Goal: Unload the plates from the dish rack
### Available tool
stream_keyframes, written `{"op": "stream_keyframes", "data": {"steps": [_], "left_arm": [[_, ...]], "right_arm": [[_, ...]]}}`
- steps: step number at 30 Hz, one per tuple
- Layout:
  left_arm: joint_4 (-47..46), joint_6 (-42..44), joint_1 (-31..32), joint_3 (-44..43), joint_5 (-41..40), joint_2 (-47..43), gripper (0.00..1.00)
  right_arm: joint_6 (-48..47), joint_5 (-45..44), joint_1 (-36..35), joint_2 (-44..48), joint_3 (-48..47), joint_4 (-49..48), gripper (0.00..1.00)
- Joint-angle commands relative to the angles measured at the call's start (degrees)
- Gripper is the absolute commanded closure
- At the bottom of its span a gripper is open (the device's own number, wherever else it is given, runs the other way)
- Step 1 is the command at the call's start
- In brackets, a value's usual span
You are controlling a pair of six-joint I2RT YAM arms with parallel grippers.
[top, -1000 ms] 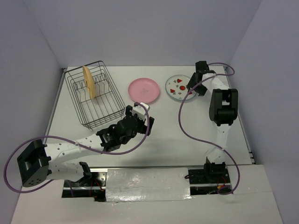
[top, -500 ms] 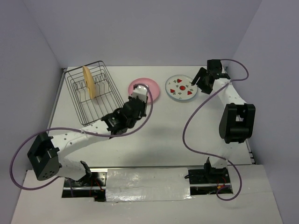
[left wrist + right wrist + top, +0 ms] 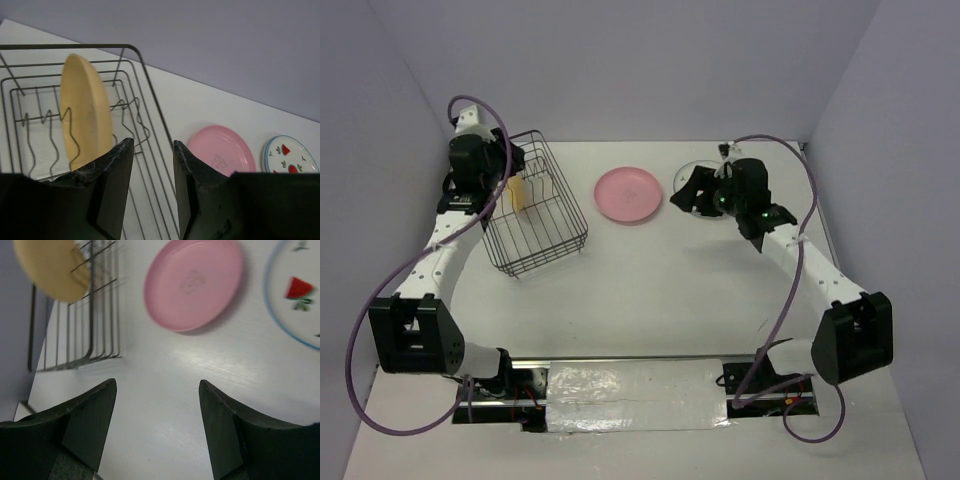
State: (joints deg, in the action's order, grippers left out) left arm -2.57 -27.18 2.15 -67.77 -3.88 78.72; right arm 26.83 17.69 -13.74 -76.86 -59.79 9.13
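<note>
The dark wire dish rack stands at the back left. The yellow-orange plate stands on edge in it. The pink plate lies flat on the table to its right. The white plate with red marks is mostly hidden under my right gripper. My left gripper hangs at the rack's left rim; it is open and empty, with the yellow plate close to its fingers. My right gripper is wide open and empty above bare table, with the pink plate and white plate ahead.
Purple walls close the table at the back and sides. Purple cables loop from both arms. A taped strip and the arm mounts line the near edge.
My left arm has swung from beside the pink plate up and left to the rack. My right gripper has moved from the back right leftward over the white plate.
</note>
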Motion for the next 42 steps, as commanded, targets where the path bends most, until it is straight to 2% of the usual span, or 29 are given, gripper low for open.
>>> {"op": "stream_keyframes", "data": {"steps": [1, 4, 8, 10, 16, 19, 25, 32, 37, 42], "left_arm": [[-4.6, -1.3, -5.8, -2.0, 12.2, 1.0, 0.5], [-4.7, 0.0, -10.0, -3.1, 16.3, 3.2, 0.43], [-8.5, -2.3, -16.0, -1.5, 22.4, 5.8, 0.45], [-13.3, -3.5, -18.1, 0.9, 25.4, 6.5, 0.47], [-17.4, -4.1, -18.4, 0.4, 32.5, 11.7, 0.44], [-17.6, -3.4, -18.3, 0.2, 33.3, 13.7, 0.44], [-17.1, -3.8, -18.4, -0.3, 34.1, 16.0, 0.46], [-16.7, -4.7, -18.1, -1.2, 35.2, 17.1, 0.52], [-12.8, -3.6, -17.7, -3.6, 34.6, 18.2, 0.56], [-11.5, -3.8, -17.7, -4.6, 33.2, 17.3, 0.74]], "right_arm": [[-4.4, 1.6, -4.1, 4.5, 3.5, -7.4, 0.26], [-5.1, 2.7, -4.5, 10.0, 9.3, -9.7, 0.26], [-4.5, 0.6, -4.6, 15.1, 13.6, -13.2, 0.26], [-4.4, 0.2, -4.5, 17.1, 14.8, -14.2, 0.26], [-3.8, 1.0, -4.5, 18.8, 16.7, -16.8, 0.25], [-4.2, 0.3, -4.5, 17.9, 15.2, -14.3, 0.25], [-4.0, -0.5, -4.5, 19.9, 17.3, -15.8, 0.25], [-2.7, 0.3, -4.5, 18.8, 17.4, -16.2, 0.25], [-2.0, 1.2, -4.5, 19.8, 18.0, -17.2, 0.25], [-1.8, 1.5, -4.5, 21.3, 18.6, -17.3, 0.25]]}}
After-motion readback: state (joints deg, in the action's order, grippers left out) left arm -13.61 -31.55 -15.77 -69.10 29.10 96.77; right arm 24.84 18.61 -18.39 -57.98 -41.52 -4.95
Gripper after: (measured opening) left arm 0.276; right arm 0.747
